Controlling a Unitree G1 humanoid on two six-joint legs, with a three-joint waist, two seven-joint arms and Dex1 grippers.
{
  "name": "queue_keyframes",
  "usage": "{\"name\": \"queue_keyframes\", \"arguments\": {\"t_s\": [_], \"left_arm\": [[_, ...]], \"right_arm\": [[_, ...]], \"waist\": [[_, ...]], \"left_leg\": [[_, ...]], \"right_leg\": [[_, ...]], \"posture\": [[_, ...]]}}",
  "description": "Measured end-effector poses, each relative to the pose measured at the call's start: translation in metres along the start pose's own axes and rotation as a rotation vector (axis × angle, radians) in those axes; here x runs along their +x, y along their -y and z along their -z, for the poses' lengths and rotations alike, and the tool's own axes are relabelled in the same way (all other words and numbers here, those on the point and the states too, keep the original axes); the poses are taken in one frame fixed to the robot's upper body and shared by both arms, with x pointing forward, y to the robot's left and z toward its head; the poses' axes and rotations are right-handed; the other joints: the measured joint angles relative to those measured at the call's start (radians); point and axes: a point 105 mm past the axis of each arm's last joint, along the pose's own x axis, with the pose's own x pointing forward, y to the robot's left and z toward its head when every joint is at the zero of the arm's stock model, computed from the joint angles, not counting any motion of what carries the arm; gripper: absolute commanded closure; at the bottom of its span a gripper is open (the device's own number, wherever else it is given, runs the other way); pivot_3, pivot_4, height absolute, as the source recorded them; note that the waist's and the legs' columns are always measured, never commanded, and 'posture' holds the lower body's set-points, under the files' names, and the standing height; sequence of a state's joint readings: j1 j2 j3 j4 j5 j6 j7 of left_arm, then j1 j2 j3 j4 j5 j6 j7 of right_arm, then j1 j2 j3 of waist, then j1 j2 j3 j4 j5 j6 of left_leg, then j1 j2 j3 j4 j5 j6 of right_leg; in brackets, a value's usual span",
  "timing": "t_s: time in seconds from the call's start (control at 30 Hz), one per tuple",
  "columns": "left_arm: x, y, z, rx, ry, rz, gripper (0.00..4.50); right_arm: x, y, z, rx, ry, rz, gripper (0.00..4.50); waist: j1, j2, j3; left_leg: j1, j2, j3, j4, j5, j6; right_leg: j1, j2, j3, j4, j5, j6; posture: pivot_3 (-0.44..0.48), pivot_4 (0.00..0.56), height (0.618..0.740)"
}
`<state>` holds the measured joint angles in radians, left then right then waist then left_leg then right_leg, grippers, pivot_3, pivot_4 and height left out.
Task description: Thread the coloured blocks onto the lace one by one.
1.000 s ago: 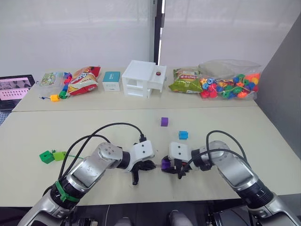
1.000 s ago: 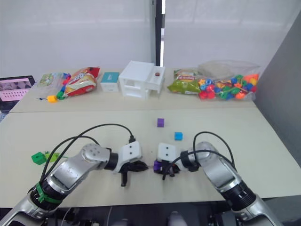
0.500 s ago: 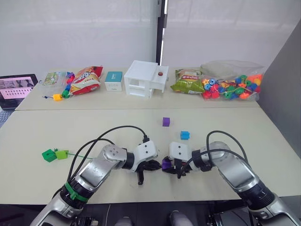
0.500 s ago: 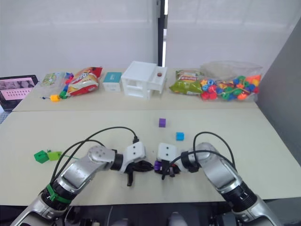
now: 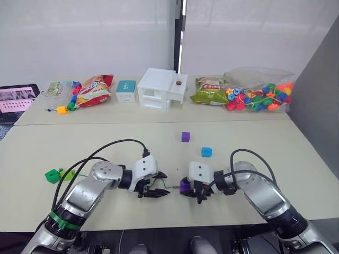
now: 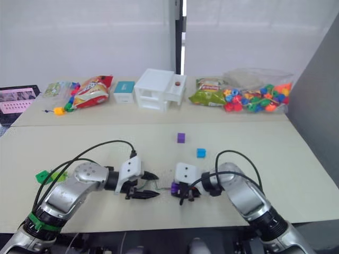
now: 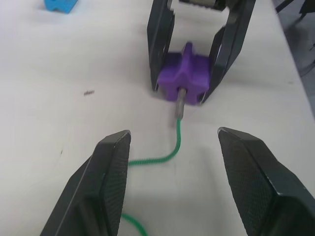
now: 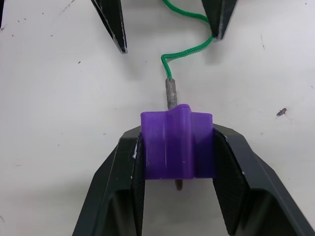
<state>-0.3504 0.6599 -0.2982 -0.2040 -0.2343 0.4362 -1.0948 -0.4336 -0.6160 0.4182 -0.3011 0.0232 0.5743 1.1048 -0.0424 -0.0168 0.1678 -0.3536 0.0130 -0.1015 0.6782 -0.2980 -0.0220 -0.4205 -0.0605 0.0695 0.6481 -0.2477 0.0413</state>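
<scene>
On the table point(image 5: 42, 148) in front of you, count five coloured blocks: two purple, one blue, one dark green and one light green. One purple block point(image 8: 177, 143) is clamped between the two fingers of your right claw point(image 5: 197, 191), near the front edge. The second purple block point(image 5: 185, 136) and the blue block point(image 5: 206, 152) sit loose farther back, near each other but apart. The dark green block point(image 5: 52, 175) and light green block point(image 5: 65, 173) sit touching at your far left, with the lace point(image 7: 170, 150) running from them to the middle.

Your left claw point(image 5: 157, 186) is spread wide and grips nothing; the lace lies on the table between its fingers.

Along the back, a clear bag point(image 5: 259, 89) holds a heap of mixed beads, and a white box point(image 5: 161, 88) stands beside two snack packets.

Your wrist views show what the head views cannot: the lace's stiff pale tip point(image 8: 171, 93) is pushed into the hole of the gripped purple block, and the right wrist view shows its end coming out the other side.
</scene>
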Motion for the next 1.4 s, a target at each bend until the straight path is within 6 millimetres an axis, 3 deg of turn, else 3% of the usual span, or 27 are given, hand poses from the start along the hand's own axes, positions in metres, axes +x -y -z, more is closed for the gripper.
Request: {"name": "queue_keyframes", "arguments": {"t_s": [0.17, 0.27, 0.47, 0.53, 0.9, 1.17, 1.3, 1.37, 1.4], "left_arm": [[0.009, -0.001, 0.009, 0.036, -0.007, -0.005, 1.52], [0.013, -0.003, 0.010, 0.056, 0.010, -0.015, 2.33], [0.014, -0.004, 0.010, 0.065, 0.026, -0.018, 4.36], [0.015, -0.004, 0.010, 0.064, 0.028, -0.013, 4.50], [0.036, 0.005, -0.004, 0.074, 0.071, 0.058, 4.50], [0.039, -0.002, -0.005, 0.071, 0.030, 0.037, 4.50], [0.034, -0.001, -0.006, 0.040, 0.026, 0.041, 3.30], [0.029, 0.003, -0.010, 0.048, 0.023, 0.060, 2.61], [0.028, 0.003, -0.011, 0.054, 0.021, 0.062, 2.31]], "right_arm": [[0.000, 0.000, 0.000, 0.000, 0.001, -0.001, 3.14], [0.000, 0.000, 0.000, 0.001, 0.001, -0.001, 3.14], [0.000, 0.000, 0.000, 0.004, -0.002, 0.000, 3.14], [0.000, 0.000, 0.000, 0.008, -0.003, 0.001, 3.14], [-0.001, -0.001, 0.000, 0.025, -0.003, 0.011, 3.14], [0.000, -0.001, -0.001, 0.040, -0.001, 0.014, 3.14], [0.002, -0.001, -0.002, 0.040, -0.001, 0.018, 3.14], [0.003, 0.000, -0.002, 0.049, 0.000, 0.024, 2.07], [0.003, -0.001, -0.001, 0.056, -0.004, 0.024, 1.79]], "waist": [[0.000, 0.000, 0.000], [0.001, 0.000, 0.000], [0.001, 0.000, 0.000], [0.001, 0.000, 0.000], [0.003, 0.000, 0.000], [0.001, 0.000, 0.000], [-0.003, 0.000, 0.000], [-0.004, 0.000, 0.000], [-0.004, 0.000, 0.000]], "left_leg": [[0.000, 0.000, 0.000, 0.000, 0.000, 0.000], [0.000, 0.000, 0.000, 0.000, 0.000, 0.000], [0.000, 0.000, 0.000, 0.000, 0.000, 0.000], [0.000, 0.000, 0.000, 0.000, 0.000, 0.000], [0.000, 0.000, 0.000, 0.000, 0.000, 0.000], [0.000, 0.000, 0.000, 0.000, 0.000, 0.000], [0.000, 0.000, 0.000, 0.000, 0.000, 0.000], [0.000, 0.000, 0.000, 0.000, 0.000, 0.000], [0.000, 0.000, 0.000, 0.000, 0.000, 0.000]], "right_leg": [[0.000, 0.000, 0.000, 0.000, 0.000, 0.000], [0.000, 0.000, 0.000, 0.000, 0.000, 0.000], [0.000, 0.000, 0.000, 0.001, 0.000, 0.000], [0.000, 0.000, 0.000, 0.001, 0.000, 0.000], [0.000, 0.000, 0.000, 0.001, 0.000, 0.000], [0.000, 0.000, 0.000, 0.001, 0.000, 0.000], [0.000, 0.000, 0.000, 0.001, 0.000, 0.000], [0.000, 0.000, 0.000, 0.001, 0.000, 0.000], [0.000, 0.000, 0.000, 0.001, 0.000, 0.000]], "posture": [[0.000, 0.150, 0.740], [0.000, 0.150, 0.740], [0.000, 0.150, 0.740], [0.000, 0.150, 0.740], [0.000, 0.150, 0.740], [0.000, 0.150, 0.740], [0.000, 0.150, 0.740], [0.000, 0.150, 0.740], [0.000, 0.150, 0.740]]}}
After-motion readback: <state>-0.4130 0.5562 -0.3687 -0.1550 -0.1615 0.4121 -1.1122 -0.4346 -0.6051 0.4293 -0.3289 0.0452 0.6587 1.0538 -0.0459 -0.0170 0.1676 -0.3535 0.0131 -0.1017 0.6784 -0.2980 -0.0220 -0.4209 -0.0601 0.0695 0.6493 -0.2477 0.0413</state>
